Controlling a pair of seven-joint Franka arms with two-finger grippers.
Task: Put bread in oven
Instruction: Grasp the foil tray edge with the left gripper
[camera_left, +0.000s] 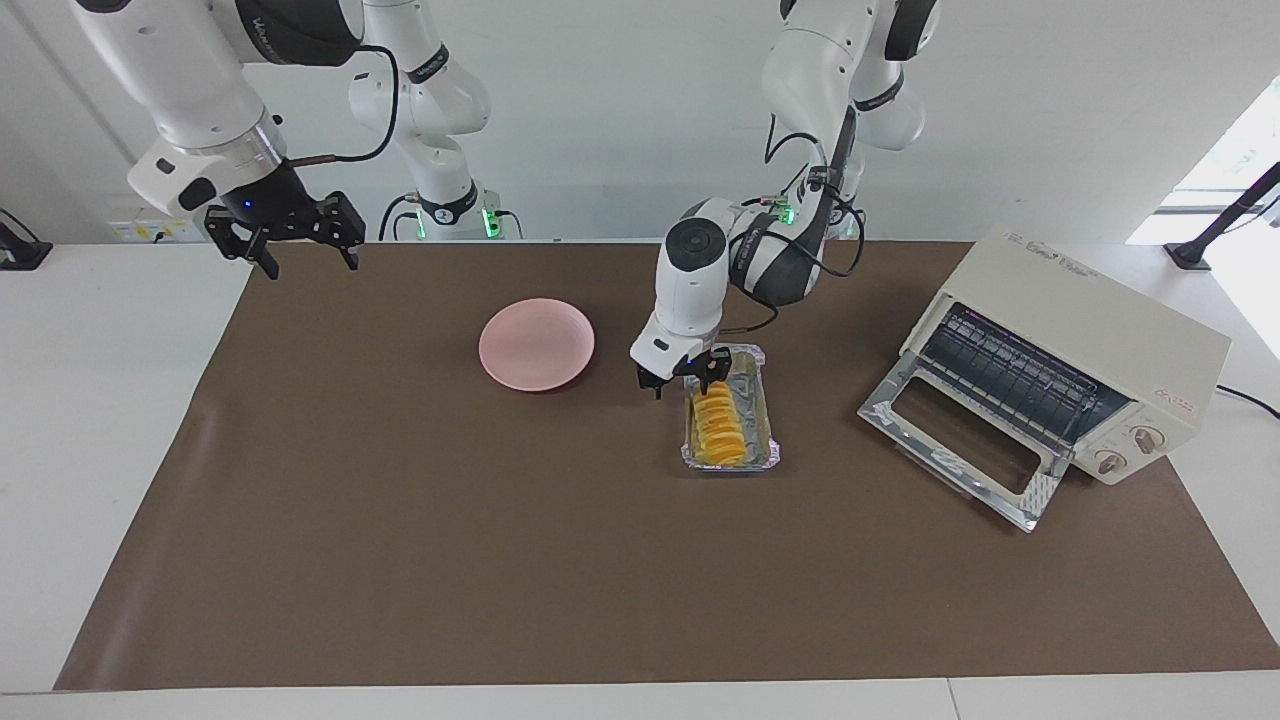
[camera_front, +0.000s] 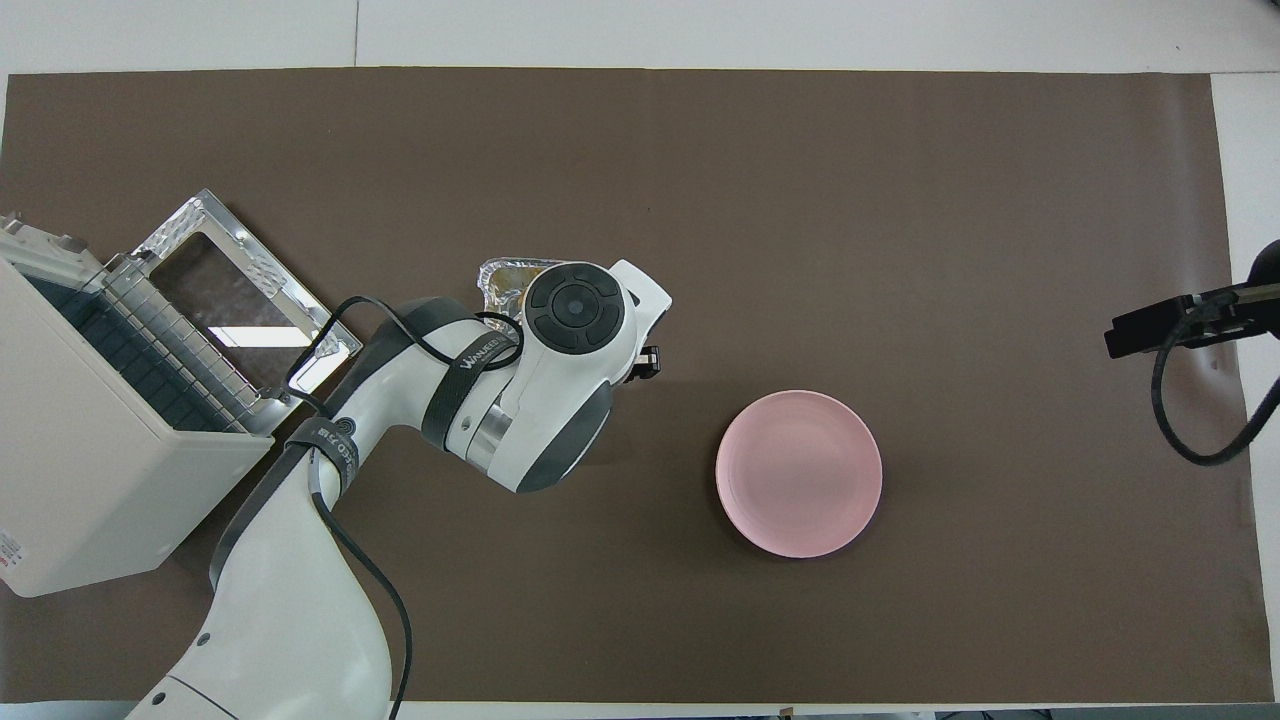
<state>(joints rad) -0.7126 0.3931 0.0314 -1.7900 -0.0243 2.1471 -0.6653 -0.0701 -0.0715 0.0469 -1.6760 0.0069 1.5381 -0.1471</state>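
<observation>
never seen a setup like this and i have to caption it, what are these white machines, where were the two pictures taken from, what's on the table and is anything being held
These are two white robot arms fixed at one edge of a table, each ending in a two-finger hand. One picture looks at them from across the table; the other looks down from above their own end, so the sides appear swapped.

On the brown mat lie a pink plate, a foil tray with a ridged yellow bread in it, and a cream toaster oven with its glass door folded down, at the left arm's end of the table.

The left hand is low at the end of the tray nearer the robots, fingers open at that end of the bread. Nothing is lifted yet. The right hand waits open in the air over the middle of the mat's edge at its own end.
</observation>
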